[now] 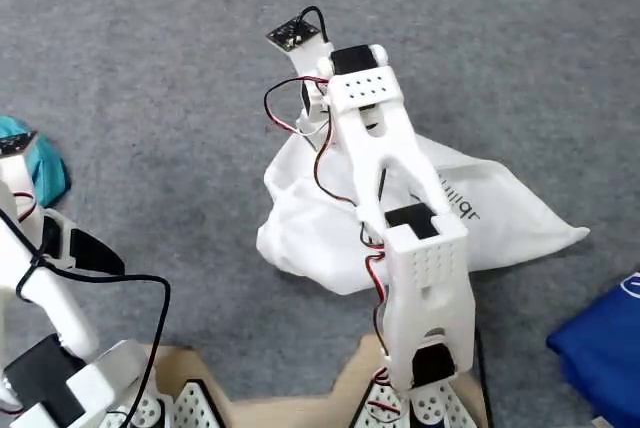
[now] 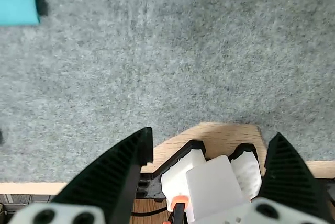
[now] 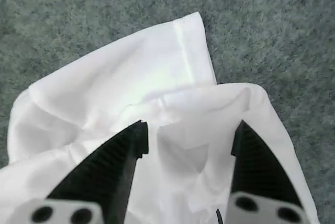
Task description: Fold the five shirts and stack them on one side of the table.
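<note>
Hanging spread wide just above the crumpled white shirt [image 1: 300,223] at mid-table, the right gripper [image 3: 191,127] faces soft, light cloth that will likely sag and bunch; a hemmed edge looks the best place to pinch. The left gripper [image 2: 210,135], also spread, sits near left, well apart.

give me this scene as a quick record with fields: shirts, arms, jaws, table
white shirt: crumpled, not folded, mid-table beneath the right arm
teal shirt: at the left edge of the high view, close to the left arm
blue shirt: at the lower right edge of the high view
right arm: jaws open, poised over the white shirt
left arm: jaws open, nothing between them, near its base
table: grey felt-like cover
</note>
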Robot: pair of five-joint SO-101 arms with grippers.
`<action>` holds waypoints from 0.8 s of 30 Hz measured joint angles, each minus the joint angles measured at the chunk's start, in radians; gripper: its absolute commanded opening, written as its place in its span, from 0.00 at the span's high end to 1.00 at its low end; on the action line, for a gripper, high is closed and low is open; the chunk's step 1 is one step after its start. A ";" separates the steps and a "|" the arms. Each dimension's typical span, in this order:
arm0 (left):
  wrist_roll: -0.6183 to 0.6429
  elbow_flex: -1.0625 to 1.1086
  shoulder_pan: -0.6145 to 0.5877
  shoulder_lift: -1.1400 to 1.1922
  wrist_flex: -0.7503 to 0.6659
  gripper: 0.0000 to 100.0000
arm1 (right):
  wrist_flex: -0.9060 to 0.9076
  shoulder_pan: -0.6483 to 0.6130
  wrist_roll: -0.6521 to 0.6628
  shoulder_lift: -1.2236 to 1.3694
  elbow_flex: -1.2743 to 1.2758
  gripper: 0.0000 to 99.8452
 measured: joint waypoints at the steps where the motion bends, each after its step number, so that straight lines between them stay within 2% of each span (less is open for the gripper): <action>1: 0.000 0.000 0.000 0.000 0.000 0.66 | 0.000 0.002 0.000 0.000 0.000 0.86; 7: 0.000 0.000 0.000 0.000 0.000 0.66 | 0.000 0.002 0.000 0.000 0.000 0.96; 20: 0.000 0.000 0.000 0.000 0.000 0.66 | 0.002 0.012 0.000 0.000 -0.006 1.00; 24: 0.000 0.000 0.000 0.000 0.000 0.66 | 0.063 0.031 0.000 -0.002 -0.068 1.00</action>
